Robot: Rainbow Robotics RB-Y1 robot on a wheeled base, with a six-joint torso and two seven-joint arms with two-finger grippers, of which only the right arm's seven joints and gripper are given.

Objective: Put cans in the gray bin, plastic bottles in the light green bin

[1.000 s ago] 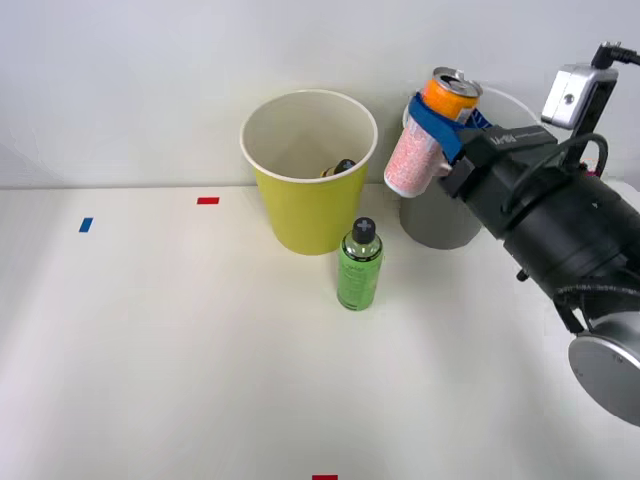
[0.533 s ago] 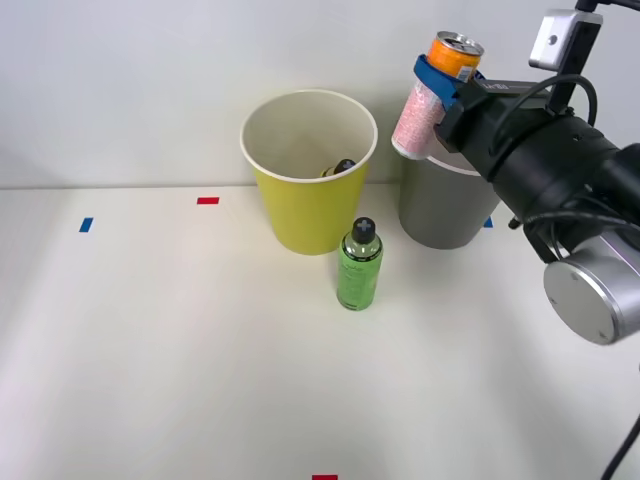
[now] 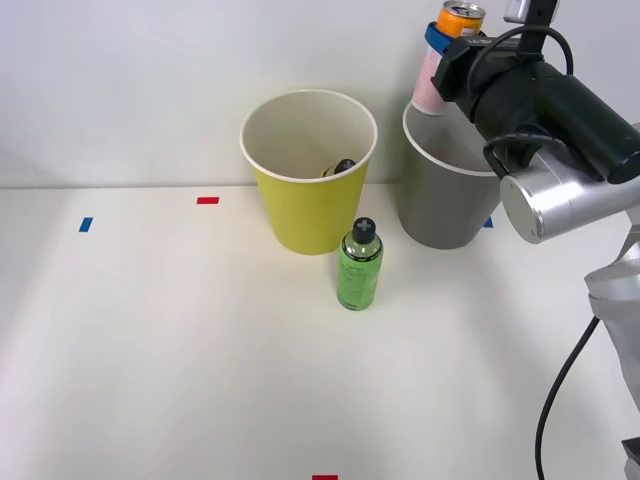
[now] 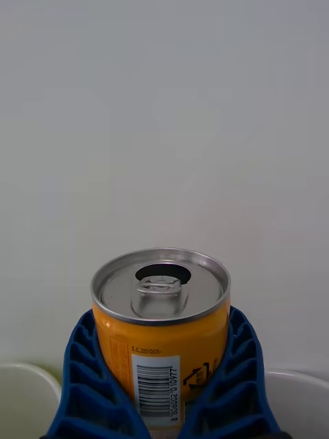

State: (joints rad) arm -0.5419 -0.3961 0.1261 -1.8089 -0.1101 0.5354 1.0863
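1. Far to the left, a small blue tape mark (image 3: pixel 86 225) and a red tape mark (image 3: pixel 208 200) sit on the white table (image 3: pixel 150 360); nothing of the task stands near them.
2. Next comes the light green bin (image 3: pixel 309 185), upright near the back wall with its mouth open. Something dark lies inside against the far wall (I cannot tell what it is).
3. Just in front of that bin, slightly to its right, the plastic bottle (image 3: pixel 360 266) stands upright with its black cap on, untouched. It is close to its own bin, so I judge it an easy pick later.
4. Right of the green bin and just beside it stands the gray bin (image 3: pixel 440 195), rim up, ready to receive.
5. Above the gray bin's rear left rim hangs the can (image 3: pixel 445 55), orange top up, tilted only a little, clear of the rim. From the wrist camera the can (image 4: pixel 162 322) shows its silver lid and pull tab facing the lens, with a pale bin rim visible below on either side.
6. The right tool (image 3: pixel 447 42) is clamped on the can, its blue ribbed fingers (image 4: pixel 89 377) hugging the orange part from both sides. It grips high, so the pale lower body hangs free to go in first.
7. The can looks close to the rear-left edge of the gray mouth rather than over its middle, so I would want it carried a bit further over before letting go (a drop now might clip the rim).
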